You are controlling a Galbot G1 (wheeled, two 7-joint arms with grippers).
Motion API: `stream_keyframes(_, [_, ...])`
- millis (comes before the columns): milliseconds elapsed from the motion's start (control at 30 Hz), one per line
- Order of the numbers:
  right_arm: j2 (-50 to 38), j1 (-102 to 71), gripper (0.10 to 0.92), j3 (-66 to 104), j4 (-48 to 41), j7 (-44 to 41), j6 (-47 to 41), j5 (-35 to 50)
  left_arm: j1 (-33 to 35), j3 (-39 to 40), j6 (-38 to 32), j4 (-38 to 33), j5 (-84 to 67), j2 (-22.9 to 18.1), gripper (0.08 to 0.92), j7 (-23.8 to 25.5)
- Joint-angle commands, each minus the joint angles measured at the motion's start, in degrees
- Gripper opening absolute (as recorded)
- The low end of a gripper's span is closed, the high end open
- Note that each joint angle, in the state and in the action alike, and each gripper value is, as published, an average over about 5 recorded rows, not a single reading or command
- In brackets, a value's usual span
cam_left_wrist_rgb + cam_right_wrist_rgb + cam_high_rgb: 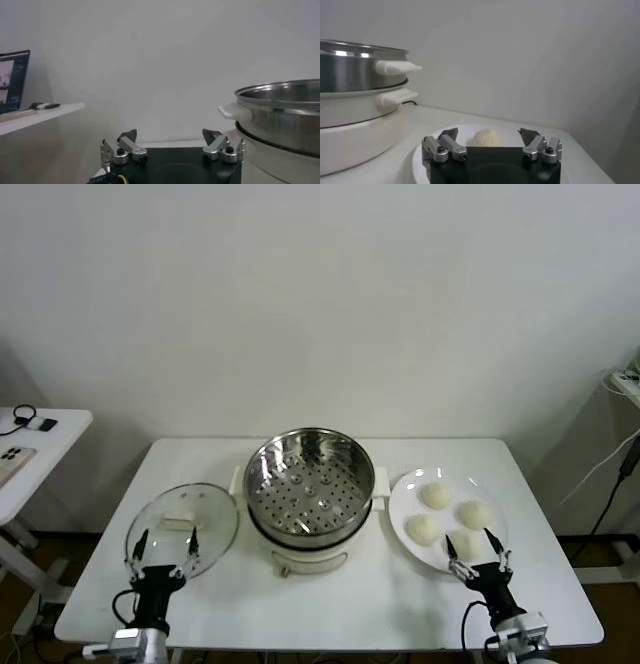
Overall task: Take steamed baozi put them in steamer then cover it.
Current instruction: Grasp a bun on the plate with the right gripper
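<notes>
A: On my feed, what marks the left pincer [161,546]?
B: A black block body, silver knuckles with dark screw heads, dark pointed tips, and a yellow cable at its base.
A: The right pincer [478,549]?
B: Identical, black over a silver wrist.

The left gripper [172,142] has its two dark-tipped fingers [125,147] spread wide apart above a black mount. Beside it stands the round shiny stainless-steel steamer [282,112] with a white side handle. A white side table [35,117] carries a dark laptop [12,80].
</notes>
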Motion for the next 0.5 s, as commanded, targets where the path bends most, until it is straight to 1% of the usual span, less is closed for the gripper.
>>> stream_keyframes(33, [-10.6, 6.6, 0.823, 0.4, 1.5, -4.1, -11.2, -3.0, 0.1, 0.1, -0.1, -0.1, -0.1, 0.2, 0.823, -0.1])
stream_keyframes(67, [-12.4, 7.5, 0.823, 0.0, 1.4, -4.9, -12.6, -3.0, 0.2, 0.2, -0.1, -0.1, 0.0, 0.3, 0.823, -0.2])
stream_keyframes(133, [-19.3, 10.8, 0.823, -1.4, 1.0, -8.3, -17.7, -3.0, 0.4, 0.5, -0.2, -0.3, 0.0, 0.6, 0.823, -0.5])
stream_keyframes(200, [-25.9, 14.5, 0.823, -3.8, -1.0, -12.8, -20.0, -3.0, 0.7, 1.0, -0.6, -0.5, -0.1, 1.0, 0.823, -0.7])
stream_keyframes(367, [-38.8, 25.7, 0.823, -13.6, -7.8, -25.5, -21.0, -4.9, 1.3, 1.7, -1.2, -0.8, -0.2, 1.5, 0.823, -1.1])
stream_keyframes(500, [-44.2, 39.0, 0.823, -26.5, -13.3, -33.7, -20.7, -6.7, 1.7, 2.0, -1.4, -0.8, -0.4, 1.8, 0.823, -1.4])
